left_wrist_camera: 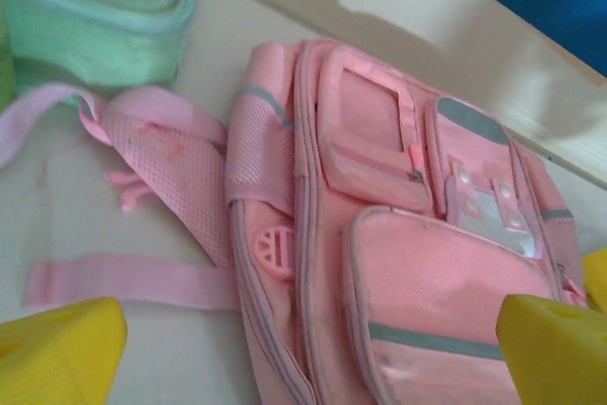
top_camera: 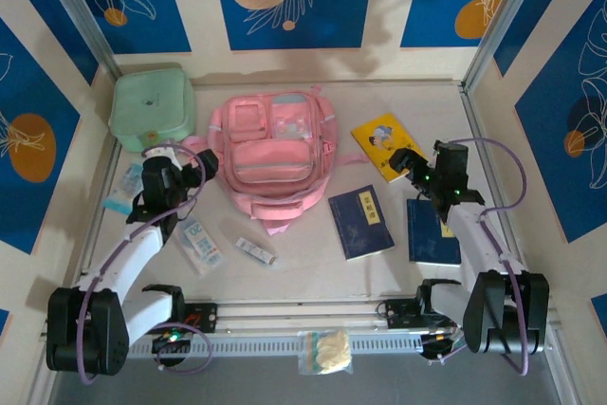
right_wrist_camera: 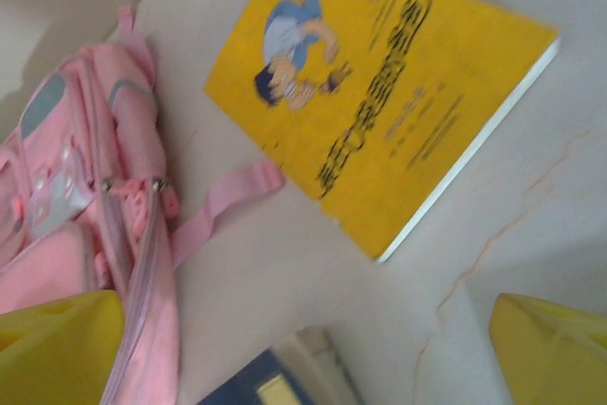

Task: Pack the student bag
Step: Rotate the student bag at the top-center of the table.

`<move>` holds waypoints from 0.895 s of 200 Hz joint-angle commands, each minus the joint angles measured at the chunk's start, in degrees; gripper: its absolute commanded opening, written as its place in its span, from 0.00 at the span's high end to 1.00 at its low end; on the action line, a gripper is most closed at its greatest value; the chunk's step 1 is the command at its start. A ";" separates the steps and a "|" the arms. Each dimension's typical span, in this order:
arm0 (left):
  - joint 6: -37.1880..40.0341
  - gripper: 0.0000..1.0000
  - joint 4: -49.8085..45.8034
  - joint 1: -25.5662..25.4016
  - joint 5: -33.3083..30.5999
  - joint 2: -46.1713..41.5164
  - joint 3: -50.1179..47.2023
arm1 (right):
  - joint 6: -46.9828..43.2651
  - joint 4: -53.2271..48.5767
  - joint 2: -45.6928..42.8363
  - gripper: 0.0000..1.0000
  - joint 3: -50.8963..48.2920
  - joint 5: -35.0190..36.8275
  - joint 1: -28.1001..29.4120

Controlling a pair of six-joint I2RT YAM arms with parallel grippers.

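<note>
Fingers of left gripper (top_camera: 190,173) and right gripper (top_camera: 408,162) spread wide, empty, at 9 and 3 o'clock of the student bag (top_camera: 273,154), flat toward table's 12 o'clock. Soft, floppy, likely light; grasp a strap (left_wrist_camera: 123,282) or zipper edge.

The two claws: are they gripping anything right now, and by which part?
Nothing is held. The left gripper stands open beside the student bag, the right gripper open near the yellow book.
</note>
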 commanded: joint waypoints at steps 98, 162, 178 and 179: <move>-14.48 0.01 -22.81 -16.73 -2.88 -3.80 6.55 | 10.42 -11.05 20.85 0.06 19.60 -1.50 25.18; -20.36 0.01 -20.30 -21.10 -2.70 2.31 3.27 | 11.82 -12.43 40.19 0.21 32.79 -1.05 29.00; -20.87 0.01 -16.66 -22.24 -2.21 5.67 3.16 | 11.66 -12.08 42.85 0.25 34.34 -1.15 29.22; -20.97 0.01 -16.41 -22.30 -2.09 5.92 3.13 | 11.66 -12.08 42.97 0.26 34.47 -1.03 29.27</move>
